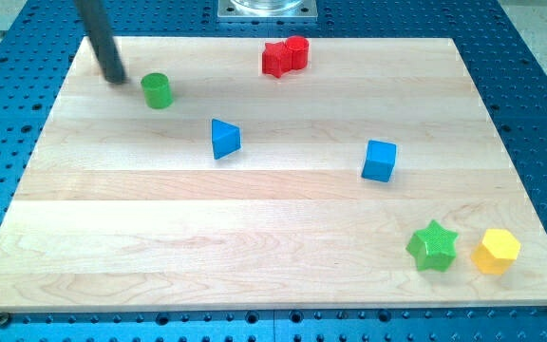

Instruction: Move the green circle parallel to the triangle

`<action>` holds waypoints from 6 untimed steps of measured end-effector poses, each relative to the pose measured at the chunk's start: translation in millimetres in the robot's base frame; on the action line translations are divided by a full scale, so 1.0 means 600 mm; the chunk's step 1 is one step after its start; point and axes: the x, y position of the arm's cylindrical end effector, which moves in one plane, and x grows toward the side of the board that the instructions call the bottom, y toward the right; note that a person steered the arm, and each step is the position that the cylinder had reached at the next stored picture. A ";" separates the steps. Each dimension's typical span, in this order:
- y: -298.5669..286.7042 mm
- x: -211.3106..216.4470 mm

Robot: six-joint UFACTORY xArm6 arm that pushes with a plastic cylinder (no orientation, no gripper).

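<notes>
A green circle block (157,90) stands at the upper left of the wooden board (254,237). A blue triangle block (224,139) lies below and to its right. My tip (114,78) is on the board just left of the green circle, a small gap apart from it. The dark rod rises from the tip to the view's top left.
A red star block (274,60) and a red cylinder (296,52) touch each other at the top centre. A blue cube (379,160) sits right of centre. A green star (432,246) and a yellow hexagon (496,251) lie at the bottom right.
</notes>
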 end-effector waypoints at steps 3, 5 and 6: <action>-0.019 0.162; -0.013 -0.010; 0.087 -0.005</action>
